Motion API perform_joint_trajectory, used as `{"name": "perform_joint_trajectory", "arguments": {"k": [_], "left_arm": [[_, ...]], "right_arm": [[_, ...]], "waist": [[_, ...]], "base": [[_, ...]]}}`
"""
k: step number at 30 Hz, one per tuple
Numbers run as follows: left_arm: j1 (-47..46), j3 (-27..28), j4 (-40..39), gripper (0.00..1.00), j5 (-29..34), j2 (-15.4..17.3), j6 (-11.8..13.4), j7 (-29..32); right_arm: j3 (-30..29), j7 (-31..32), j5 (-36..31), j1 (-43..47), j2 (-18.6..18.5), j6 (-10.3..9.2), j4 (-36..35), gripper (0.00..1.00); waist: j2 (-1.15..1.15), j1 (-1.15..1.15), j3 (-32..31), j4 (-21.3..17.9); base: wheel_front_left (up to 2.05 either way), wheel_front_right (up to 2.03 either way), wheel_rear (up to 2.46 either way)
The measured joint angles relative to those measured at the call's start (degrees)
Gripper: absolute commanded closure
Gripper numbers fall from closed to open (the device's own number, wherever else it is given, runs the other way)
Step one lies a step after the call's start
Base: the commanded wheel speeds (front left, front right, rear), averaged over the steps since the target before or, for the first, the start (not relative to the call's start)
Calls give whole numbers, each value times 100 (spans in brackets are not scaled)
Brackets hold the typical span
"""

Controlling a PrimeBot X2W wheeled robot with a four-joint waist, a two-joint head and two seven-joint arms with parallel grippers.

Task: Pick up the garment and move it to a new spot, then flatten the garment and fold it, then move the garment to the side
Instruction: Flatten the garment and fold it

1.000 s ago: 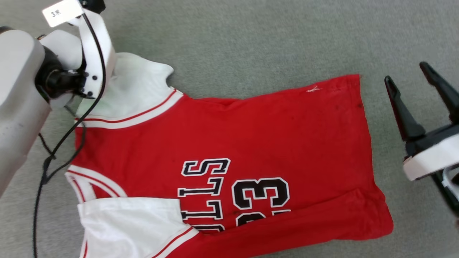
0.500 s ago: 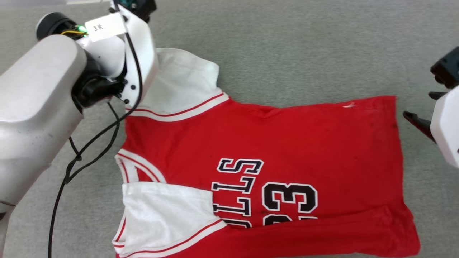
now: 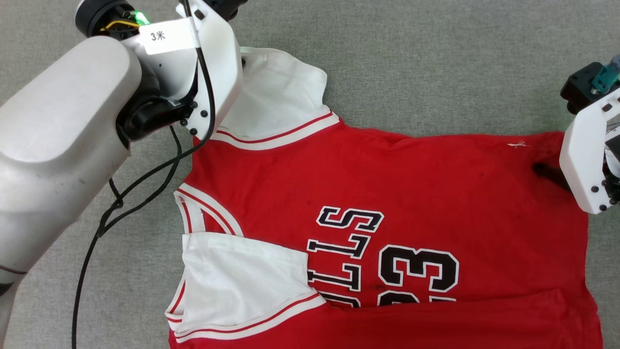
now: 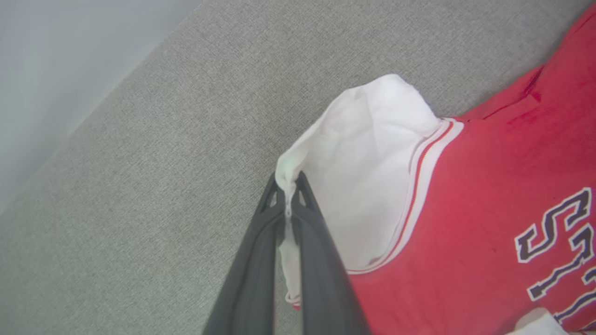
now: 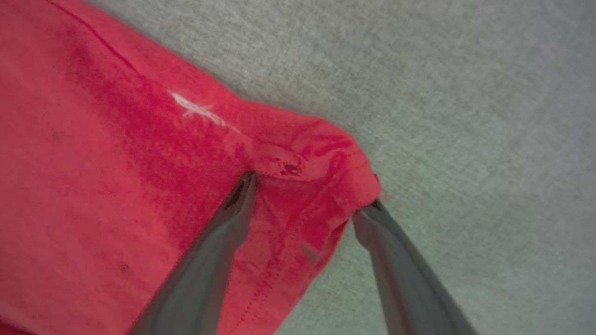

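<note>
Pinching garment (image 4: 465, 209) sleeve edge, left tool (image 4: 288, 186).

the left forearm (image 3: 58, 126) is a smooth pale grey shell with a black joint (image 3: 145, 114). the left bracket (image 3: 220, 53) is white plastic with small dark screws (image 3: 204, 113) and a white label (image 3: 167, 35) marked "3米"; a green light (image 3: 141, 18) glows beside it, and a black cable (image 3: 140, 184) loops below. the right bracket (image 3: 583, 155) is white with dark screws and a teal connector (image 3: 605, 75). the left gripper (image 4: 288, 179) and right gripper (image 5: 311, 190) have long dark grey tapered fingers (image 5: 205, 260).
</note>
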Motion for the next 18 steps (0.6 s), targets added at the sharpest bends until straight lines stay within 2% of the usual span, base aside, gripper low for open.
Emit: {"name": "perform_joint_trajectory", "arguments": {"k": [2, 3, 4, 5, 11, 18], "left_arm": [[-2, -37, -3, 100, -1, 21, 0, -47], [-2, -62, -1, 100, -3, 33, 0, -62], [-2, -81, 1, 100, -15, 45, 0, -90], [-1, -97, 7, 100, -20, 54, 0, -131], [112, -182, -1, 100, -80, 154, 0, -448], [700, -190, -236, 100, -301, 434, 1, -860]], "right_arm": [[101, -133, 85, -6, -8, -11, 88, 0], [148, -232, 119, -12, -15, -11, 114, 7], [209, -346, 126, -23, -23, -11, 142, 82], [282, -455, 127, -48, -27, -11, 165, 100], [555, -1204, 250, -146, 27, 4, 348, 100], [810, -2002, 442, 76, -197, 3, 227, 100]], "waist": [[0, 0, 25, 14], [0, 0, 23, 11], [0, 0, 12, 7], [0, 0, -10, 2], [0, 0, -308, -35], [0, 0, -905, -35]], "base": [[0, 0, 0], [0, 0, 0], [0, 0, 0], [0, 0, 0], [0, 0, 0], [0, 0, 0]]}}
